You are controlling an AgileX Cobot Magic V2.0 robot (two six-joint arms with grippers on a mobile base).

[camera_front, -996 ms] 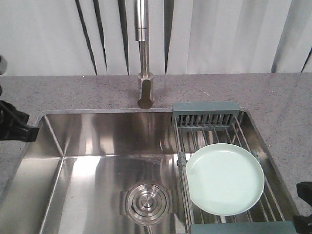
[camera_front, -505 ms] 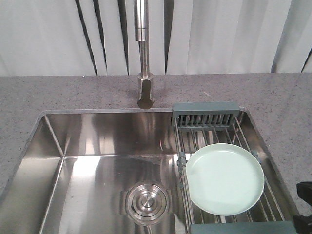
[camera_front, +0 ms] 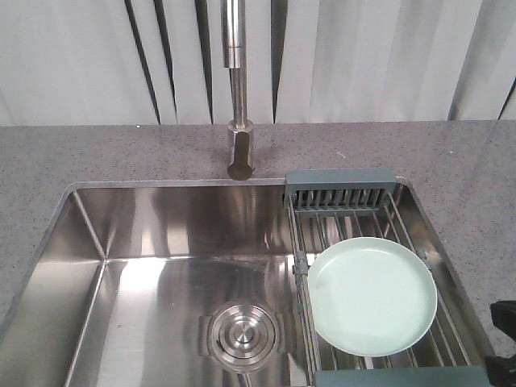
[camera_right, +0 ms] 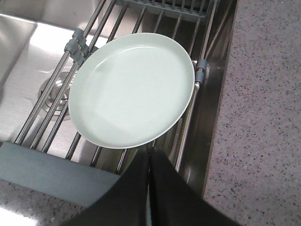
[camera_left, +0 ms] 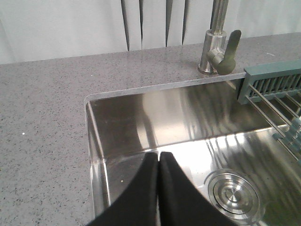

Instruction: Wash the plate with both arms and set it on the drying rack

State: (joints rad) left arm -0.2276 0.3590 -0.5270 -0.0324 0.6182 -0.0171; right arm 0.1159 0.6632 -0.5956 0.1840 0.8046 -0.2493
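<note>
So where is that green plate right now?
The plate lies flat on the drying rack across the right side of the sink, right of the round drain strainer; the right wrist view shows it just beyond the closed right gripper.

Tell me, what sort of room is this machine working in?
Most likely a kitchen, or a mock-up of one. There is a steel sink set into a speckled grey counter, a tap behind it, and a plate lying on a drying rack across the sink.

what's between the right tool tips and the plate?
Nothing but bare rack. In the right wrist view the shut right tool sits just short of the plate rim, with only drying rack rods showing in the narrow gap.
</note>
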